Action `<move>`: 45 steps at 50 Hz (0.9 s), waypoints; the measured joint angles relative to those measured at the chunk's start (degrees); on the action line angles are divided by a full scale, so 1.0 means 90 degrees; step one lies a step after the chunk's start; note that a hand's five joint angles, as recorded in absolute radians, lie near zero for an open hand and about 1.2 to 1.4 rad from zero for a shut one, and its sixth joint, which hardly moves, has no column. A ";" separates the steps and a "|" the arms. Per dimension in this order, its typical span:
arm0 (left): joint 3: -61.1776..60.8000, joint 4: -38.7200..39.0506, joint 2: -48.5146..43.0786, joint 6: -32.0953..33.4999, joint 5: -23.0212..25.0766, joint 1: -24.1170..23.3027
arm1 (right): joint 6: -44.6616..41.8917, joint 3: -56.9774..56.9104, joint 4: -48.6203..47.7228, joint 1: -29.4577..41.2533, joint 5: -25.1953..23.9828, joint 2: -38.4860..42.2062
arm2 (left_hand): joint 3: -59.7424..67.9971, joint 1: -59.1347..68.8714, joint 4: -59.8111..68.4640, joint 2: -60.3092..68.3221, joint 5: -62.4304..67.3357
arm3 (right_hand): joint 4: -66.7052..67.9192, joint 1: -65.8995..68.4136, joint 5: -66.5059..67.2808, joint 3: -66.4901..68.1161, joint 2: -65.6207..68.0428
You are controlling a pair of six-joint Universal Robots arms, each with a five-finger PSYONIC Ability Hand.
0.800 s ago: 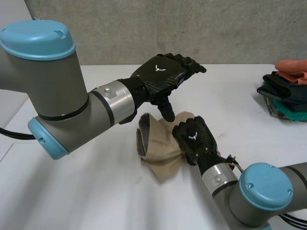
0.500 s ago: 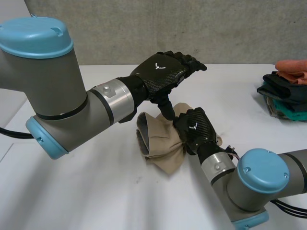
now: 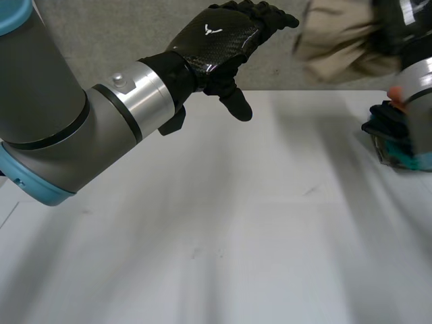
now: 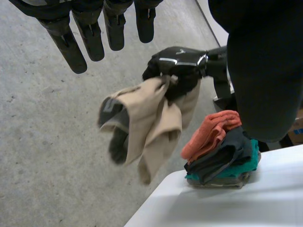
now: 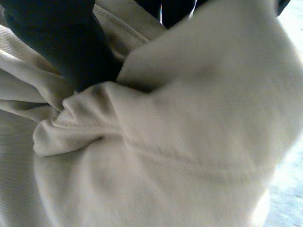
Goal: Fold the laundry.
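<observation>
A beige cloth (image 3: 341,37) hangs bunched in the air at the far right, above the table. My right hand (image 4: 177,71) is shut on its upper part, and the cloth (image 4: 147,127) droops below that hand with a grey inner layer showing. In the right wrist view the cloth (image 5: 156,142) is crumpled against my right hand's fingers (image 5: 61,42). My left hand (image 3: 216,47) hovers open over the far middle of the table, its fingers straight and its thumb pointing down. The fingers (image 4: 90,33) hold nothing.
A stack of folded laundry (image 3: 398,138) sits at the right edge of the white table (image 3: 202,223). In the left wrist view the stack (image 4: 222,151) has an orange piece on top, then dark and teal ones. A concrete wall stands behind.
My right hand has lifted the beige cloth off the middle of the table and carried it up to the far right. My left hand has risen.
</observation>
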 measured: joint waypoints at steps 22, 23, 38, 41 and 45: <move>-0.0200 -0.0019 -0.0018 0.0044 0.0014 -0.0046 | 0.1629 -0.3149 0.1103 -0.3382 -0.3223 0.3133 | 0.0000 0.0000 0.0000 0.0000 0.0000 | 0.0010 0.0039 0.0318 0.0015 0.0000; -0.0213 -0.0017 -0.0016 0.0045 0.0016 -0.0049 | 0.1625 -0.3125 0.1116 -0.3446 -0.3344 0.3303 | 0.0001 0.0000 0.0000 0.0000 0.0000 | 0.0013 0.0039 0.0408 0.0032 0.0000; -0.0447 0.0001 0.0008 0.0048 0.0030 -0.0070 | 0.1496 -0.2174 0.0424 -0.3508 -0.3645 0.3748 | 0.0000 0.0014 0.0000 0.0000 0.0000 | 0.0013 0.0039 0.0533 0.0039 0.0000; -0.0462 0.0000 0.0010 0.0051 0.0018 -0.0072 | 0.1455 -0.1975 0.0232 -0.3491 -0.3674 0.3597 | -0.0001 0.0014 0.0000 0.0001 0.0000 | -0.0620 -0.0096 0.0268 -0.0521 -0.0438; -0.0468 -0.0006 0.0014 0.0054 0.0009 -0.0076 | 0.1351 -0.1562 -0.0061 -0.3478 -0.3644 0.3087 | 0.0000 0.0014 0.0000 0.0000 0.0000 | -0.4123 -0.3051 -0.0968 -0.4197 -0.4504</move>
